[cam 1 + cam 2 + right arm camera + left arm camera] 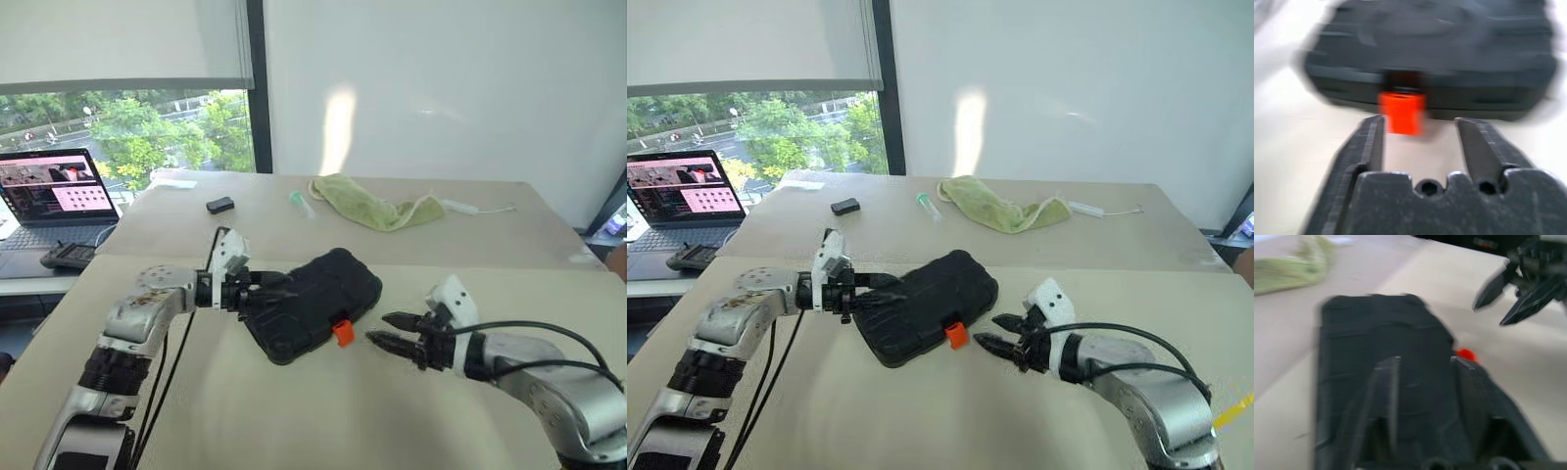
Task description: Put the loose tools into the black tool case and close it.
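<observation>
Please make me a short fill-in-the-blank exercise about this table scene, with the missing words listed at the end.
1. The lid of the black tool case is ____.
2. The latch on the case's front edge has the colour ____.
3. The right claw stands with its fingers ____.
4. The crumpled cloth behind the case has the colour ____.

Missing words: closed; orange; open; green

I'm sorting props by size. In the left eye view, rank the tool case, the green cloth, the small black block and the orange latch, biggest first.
1. tool case
2. green cloth; it lies farther back, so it looks smaller than it is
3. black block and orange latch look alike; unsure
</observation>
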You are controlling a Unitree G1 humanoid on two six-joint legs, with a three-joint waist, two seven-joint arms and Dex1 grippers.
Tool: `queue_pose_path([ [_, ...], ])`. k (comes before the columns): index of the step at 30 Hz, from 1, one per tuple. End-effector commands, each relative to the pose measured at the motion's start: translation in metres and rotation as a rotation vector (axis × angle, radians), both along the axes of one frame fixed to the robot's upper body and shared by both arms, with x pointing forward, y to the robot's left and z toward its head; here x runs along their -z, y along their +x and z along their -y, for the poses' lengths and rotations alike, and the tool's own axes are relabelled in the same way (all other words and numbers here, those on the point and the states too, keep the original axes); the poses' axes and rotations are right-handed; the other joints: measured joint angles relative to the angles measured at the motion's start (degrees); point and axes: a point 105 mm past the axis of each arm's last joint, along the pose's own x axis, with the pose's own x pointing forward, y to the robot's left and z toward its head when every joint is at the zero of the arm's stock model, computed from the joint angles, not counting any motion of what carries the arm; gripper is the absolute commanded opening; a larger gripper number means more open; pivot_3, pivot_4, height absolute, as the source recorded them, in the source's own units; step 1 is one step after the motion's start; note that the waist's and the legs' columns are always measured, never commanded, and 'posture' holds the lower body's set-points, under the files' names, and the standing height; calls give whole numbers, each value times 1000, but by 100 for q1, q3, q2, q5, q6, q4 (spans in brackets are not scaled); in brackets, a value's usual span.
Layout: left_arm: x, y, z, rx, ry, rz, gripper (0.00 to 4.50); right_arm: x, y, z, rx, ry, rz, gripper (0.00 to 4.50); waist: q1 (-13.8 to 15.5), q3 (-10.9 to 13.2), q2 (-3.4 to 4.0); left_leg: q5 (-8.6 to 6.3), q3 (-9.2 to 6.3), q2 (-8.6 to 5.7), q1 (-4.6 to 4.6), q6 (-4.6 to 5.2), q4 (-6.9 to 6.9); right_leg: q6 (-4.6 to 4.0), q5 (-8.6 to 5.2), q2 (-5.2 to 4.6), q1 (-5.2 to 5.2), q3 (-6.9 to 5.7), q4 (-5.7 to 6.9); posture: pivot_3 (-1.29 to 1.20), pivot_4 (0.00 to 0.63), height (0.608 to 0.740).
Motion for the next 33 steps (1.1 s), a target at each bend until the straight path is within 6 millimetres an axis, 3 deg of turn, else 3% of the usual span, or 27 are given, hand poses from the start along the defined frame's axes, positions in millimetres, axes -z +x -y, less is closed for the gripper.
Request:
queue_pose_path([
  [1,-1,-5,0,101,59,32,3724,4,6,-7,64,-27,33,2882,-5,0,0,1,0,1,0,-2,0,-2,-1,0,-2,0,3,0,150,740],
  [3,1,-6,2,142,90,38,4481,13,15,-11,116,-45,39,2882,7,1,-1,3,0,0,-1,-6,0,-3,-1,0,-5,0,10,0,150,740],
  [11,6,-5,2,171,158,59,4481,25,28,-19,179,-62,37,2882,35,1,0,4,-1,-3,-4,-5,5,-2,-1,0,-5,0,9,0,150,740],
  [21,12,-6,3,165,168,59,4481,27,25,-32,137,-28,-7,2882,27,1,0,1,-1,-2,-11,0,5,4,-5,1,-10,0,8,0,150,740],
  [33,16,-6,3,153,162,58,4481,31,29,-33,155,-32,-9,2882,28,1,0,1,-1,-2,-10,0,5,4,-5,1,-9,0,9,0,150,740],
])
